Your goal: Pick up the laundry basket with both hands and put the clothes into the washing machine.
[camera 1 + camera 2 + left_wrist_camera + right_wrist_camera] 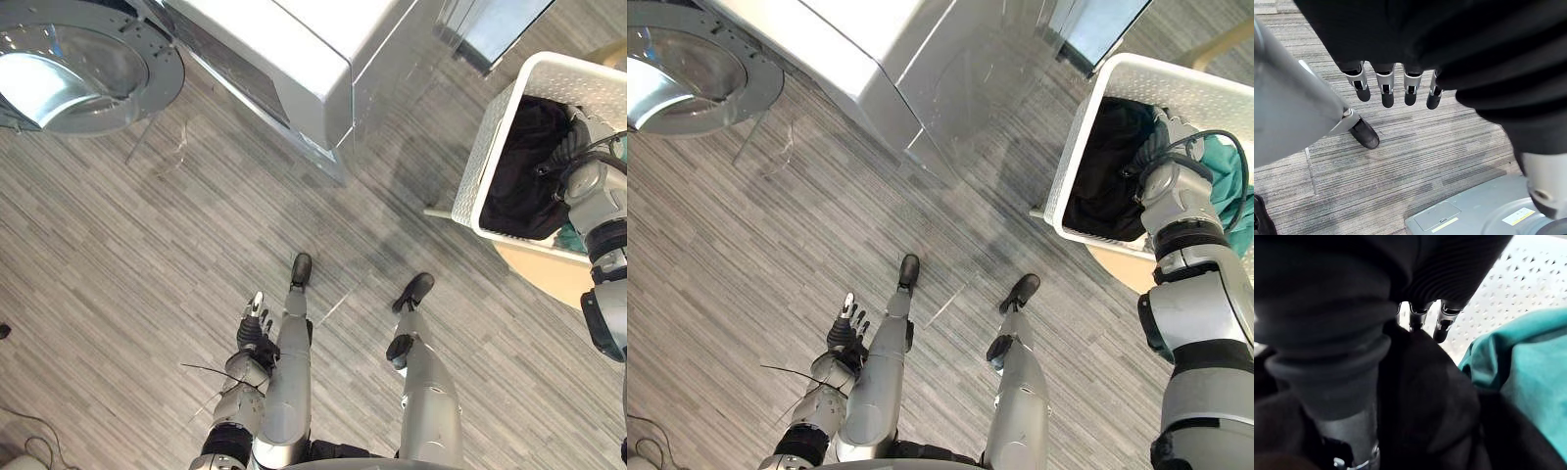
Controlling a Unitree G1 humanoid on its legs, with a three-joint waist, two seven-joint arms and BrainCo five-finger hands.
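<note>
A white perforated laundry basket stands at the right on a round wooden stool. It holds a black garment and a teal one. My right hand reaches down into the basket. In the right wrist view its fingers are still open against the black garment, with the teal cloth beside it. The white washing machine is at the top, its round door swung open at the upper left. My left hand hangs low with straight fingers, holding nothing.
Grey striped floor stretches between the machine and the basket. A dark framed panel leans beyond the machine's right corner, close to the basket. A small black item lies at the left edge.
</note>
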